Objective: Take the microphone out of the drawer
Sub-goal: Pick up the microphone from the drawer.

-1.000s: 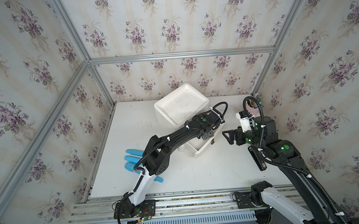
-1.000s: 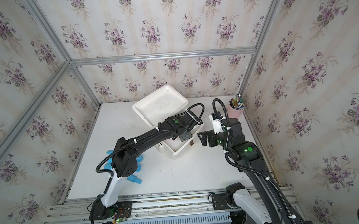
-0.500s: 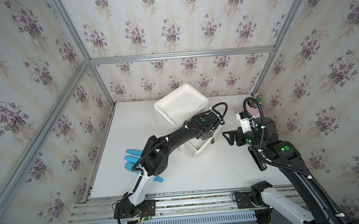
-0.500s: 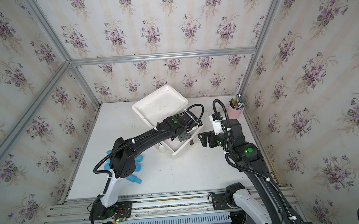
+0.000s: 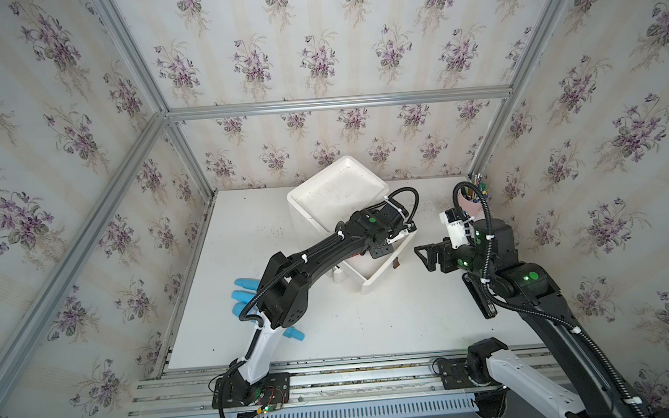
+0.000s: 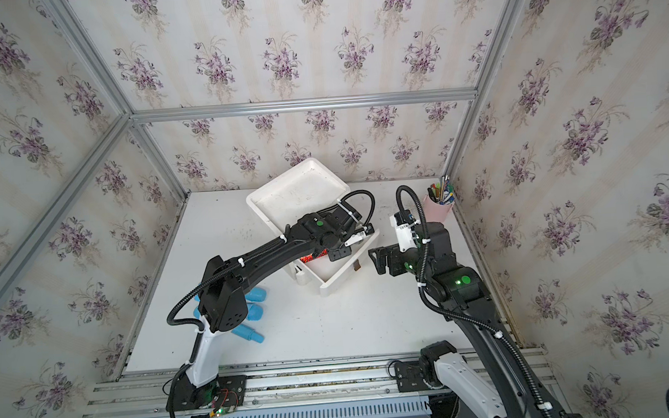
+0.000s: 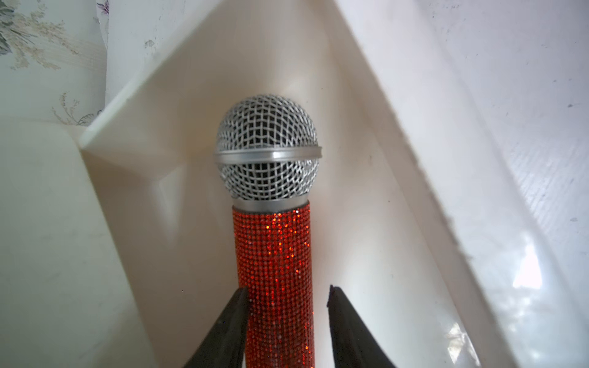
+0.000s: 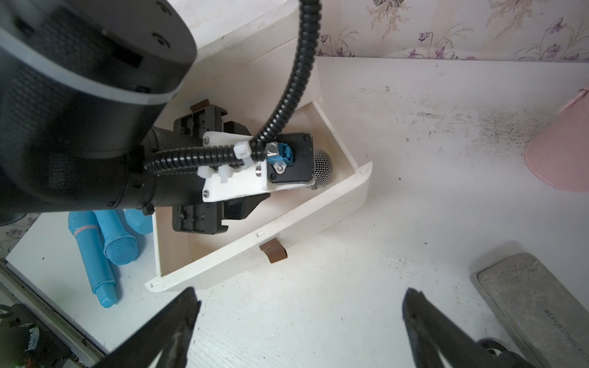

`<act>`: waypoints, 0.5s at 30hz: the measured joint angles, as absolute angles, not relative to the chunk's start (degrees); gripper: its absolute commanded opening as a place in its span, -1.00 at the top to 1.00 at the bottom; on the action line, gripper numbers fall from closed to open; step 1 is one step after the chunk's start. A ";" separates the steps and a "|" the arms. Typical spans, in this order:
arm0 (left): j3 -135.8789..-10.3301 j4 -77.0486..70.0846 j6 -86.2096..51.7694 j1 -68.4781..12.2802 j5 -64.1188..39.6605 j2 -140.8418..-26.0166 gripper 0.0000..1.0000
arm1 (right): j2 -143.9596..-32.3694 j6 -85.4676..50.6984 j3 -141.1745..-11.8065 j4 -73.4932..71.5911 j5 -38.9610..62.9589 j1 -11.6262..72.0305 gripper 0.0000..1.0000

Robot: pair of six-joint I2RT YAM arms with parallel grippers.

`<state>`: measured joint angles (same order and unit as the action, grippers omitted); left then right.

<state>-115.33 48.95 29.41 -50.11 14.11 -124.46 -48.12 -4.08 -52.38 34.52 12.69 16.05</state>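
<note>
The drawer [image 5: 388, 268] is seen pulled out of the white cabinet [image 5: 339, 185] towards the near right, at the middle of the desk [image 5: 372, 327]. A brown pull tab [image 8: 274, 251] is fixed to its front wall.

The microphone [image 7: 271, 223] is found lying inside the drawer, on its floor. Its red glittering handle is glimpsed in a top view [image 6: 308, 258] beneath the left arm's wrist, and its silver mesh head [image 8: 323, 170] is turned towards the right end of the drawer.

The left gripper [image 7: 287, 293] is reached down into the drawer, and its fingers [image 7: 236, 315] are drawn in narrowly on either side of the handle. One finger is pressed against the handle, while a sliver of space is left between the other finger and the handle. A full clamp is therefore not shown.

The right gripper [image 8: 301, 296] is held above the bare desk just right of the drawer front. Its fingers [image 8: 178, 318] are spread wide and nothing is held between them.

Blue microphones [image 5: 246, 295] are laid on the desk at the near left. A pink cup [image 6: 438, 207] filled with pens is placed at the far right corner. A grey flat case [image 8: 535, 309] is laid on the desk near the right gripper.
</note>
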 measured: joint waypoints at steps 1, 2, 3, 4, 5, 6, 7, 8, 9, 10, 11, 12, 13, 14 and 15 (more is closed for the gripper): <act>-115.33 48.97 29.41 -50.00 13.91 -124.49 -0.02 | -48.14 -4.08 -52.38 34.52 12.69 16.05 -0.96; -115.33 49.12 29.43 -49.89 13.82 -124.55 -0.08 | -48.16 -4.08 -52.38 34.50 12.71 16.05 -0.96; -115.33 49.30 29.43 -49.84 13.80 -124.73 -0.23 | -48.16 -4.08 -52.38 34.50 12.71 16.05 -0.96; -115.33 49.39 29.43 -49.80 13.87 -124.95 -0.31 | -48.16 -4.08 -52.38 34.50 12.71 16.05 -0.96; -115.37 49.54 29.43 -49.80 13.89 -125.19 -0.34 | -48.16 -4.05 -52.38 34.50 12.71 16.05 -0.96; -115.48 49.84 29.41 -49.82 13.89 -125.51 -0.37 | -48.18 -4.05 -52.38 34.50 12.73 16.05 -0.96; -115.61 50.37 29.41 -49.87 14.06 -125.82 -0.38 | -48.23 -4.08 -52.38 34.50 12.75 16.05 -0.96; -115.70 50.85 29.39 -49.84 14.35 -126.13 -0.39 | -48.29 -4.08 -52.38 34.50 12.84 16.05 -0.96; -115.77 51.33 29.17 -49.78 14.39 -126.45 -0.39 | -48.38 -4.05 -52.38 34.50 12.86 16.05 -0.96; -115.90 51.53 29.12 -49.78 14.55 -126.56 -0.36 | -48.45 -4.05 -52.38 34.50 12.88 16.05 -0.96; -116.03 51.72 29.04 -49.78 14.55 -126.61 -0.32 | -48.47 -4.05 -52.38 34.50 12.88 16.05 -0.96; -116.09 51.86 29.04 -49.78 14.55 -126.65 -0.24 | -48.49 -4.05 -52.38 34.46 12.88 16.05 -0.96; -116.09 52.21 29.04 -49.76 14.59 -126.78 -0.16 | -48.53 -4.03 -52.38 34.46 12.88 16.05 -0.96; -116.09 52.58 29.21 -49.71 14.83 -126.98 -0.12 | -48.58 -4.03 -52.38 34.46 12.88 16.05 -0.96; -116.09 53.04 29.23 -49.58 14.83 -127.17 -0.07 | -48.60 -4.01 -52.38 34.46 12.88 16.05 -0.96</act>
<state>-116.09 53.04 29.23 -49.58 14.83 -127.17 -48.60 -4.01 -52.38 34.46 12.88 16.05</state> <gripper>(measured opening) 0.566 0.980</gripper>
